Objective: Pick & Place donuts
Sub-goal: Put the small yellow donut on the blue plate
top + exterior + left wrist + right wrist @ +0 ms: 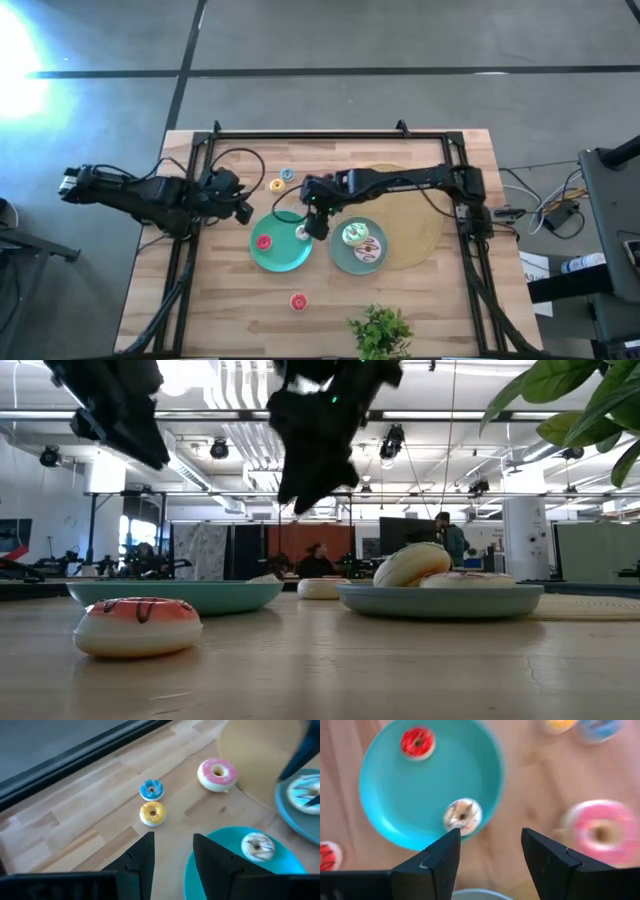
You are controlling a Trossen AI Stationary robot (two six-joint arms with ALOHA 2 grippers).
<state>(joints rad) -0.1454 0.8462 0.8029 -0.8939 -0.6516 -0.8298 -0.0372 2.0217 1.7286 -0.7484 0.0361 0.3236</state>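
Hovering with its fingers apart over the right rim of the teal plate, the right pincer is moving right, away from the sprinkled white donut, apparently just placed there, while the left pincer, likewise apart, is in motion to the plate's left above the surface.

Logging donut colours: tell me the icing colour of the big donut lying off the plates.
Pink icing on the big donut, clearest in the left wrist view.

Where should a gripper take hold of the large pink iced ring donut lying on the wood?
Probably from straight above: the large pink iced ring donut lies flat on the wooden table, hole up. Close the fingers across the whole ring, or one finger in the hole.
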